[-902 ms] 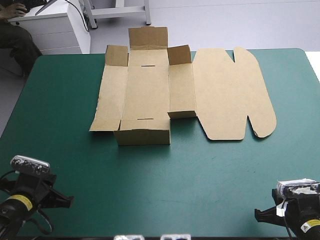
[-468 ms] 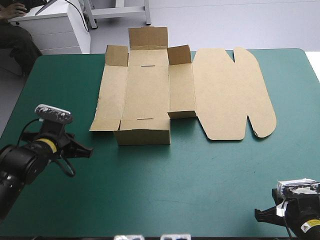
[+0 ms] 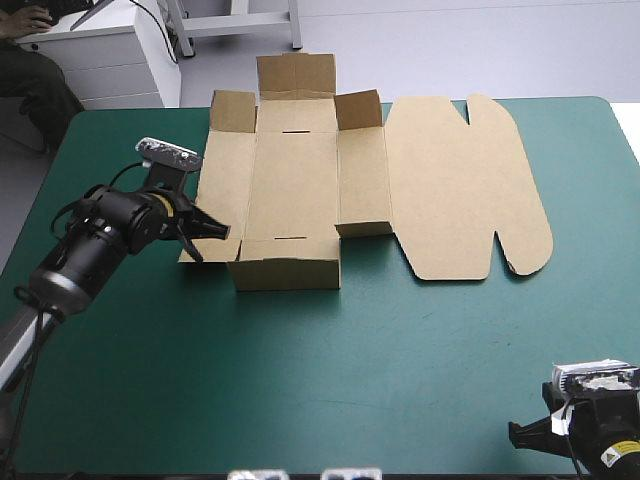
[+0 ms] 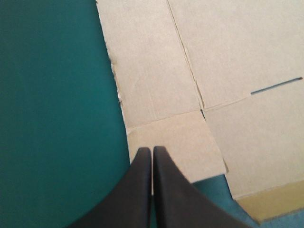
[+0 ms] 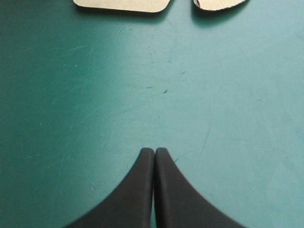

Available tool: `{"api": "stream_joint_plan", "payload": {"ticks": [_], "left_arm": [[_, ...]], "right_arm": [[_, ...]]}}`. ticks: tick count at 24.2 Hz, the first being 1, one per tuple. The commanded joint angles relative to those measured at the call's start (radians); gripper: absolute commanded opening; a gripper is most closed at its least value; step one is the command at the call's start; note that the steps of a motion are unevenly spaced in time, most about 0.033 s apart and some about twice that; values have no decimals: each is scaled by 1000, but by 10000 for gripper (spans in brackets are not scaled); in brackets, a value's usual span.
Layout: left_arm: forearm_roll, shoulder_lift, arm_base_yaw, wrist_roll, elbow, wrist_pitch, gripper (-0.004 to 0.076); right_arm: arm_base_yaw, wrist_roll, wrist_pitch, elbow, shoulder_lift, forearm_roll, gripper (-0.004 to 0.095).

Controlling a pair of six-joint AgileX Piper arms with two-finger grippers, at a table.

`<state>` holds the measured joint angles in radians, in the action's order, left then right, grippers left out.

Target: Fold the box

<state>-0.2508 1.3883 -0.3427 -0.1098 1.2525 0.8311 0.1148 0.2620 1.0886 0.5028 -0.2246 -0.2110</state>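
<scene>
The brown box (image 3: 295, 180) lies spread on the teal-green cover (image 3: 330, 370), its near wall (image 3: 287, 272) and far flaps raised. Its rounded lid (image 3: 460, 190) lies flat to the right. My left gripper (image 3: 215, 232) is at the box's near left corner. In the left wrist view its tips (image 4: 152, 150) are shut, with nothing between them, just over the small corner flap (image 4: 183, 140). My right gripper (image 3: 520, 432) rests low at the table's near right corner. It is shut (image 5: 154, 151) over bare cover, with the lid's rounded edge (image 5: 123, 4) far ahead of it.
A white drawer cabinet (image 3: 100, 60) stands beyond the table's far left corner. The box's far flap (image 3: 296, 73) stands up at about the table's far edge. The table's right edge (image 3: 625, 140) runs well clear of the lid.
My left arm has swung from the near left corner forward and right, up to the box's near left corner flap. The right arm and the box have not moved.
</scene>
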Motion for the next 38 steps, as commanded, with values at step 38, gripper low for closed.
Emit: {"api": "stream_joint_plan", "payload": {"ticks": [38], "left_arm": [[1120,768,612,522,779,354,18]], "right_arm": [[-4,-46,-44,23,-11,-4,-19]]}}
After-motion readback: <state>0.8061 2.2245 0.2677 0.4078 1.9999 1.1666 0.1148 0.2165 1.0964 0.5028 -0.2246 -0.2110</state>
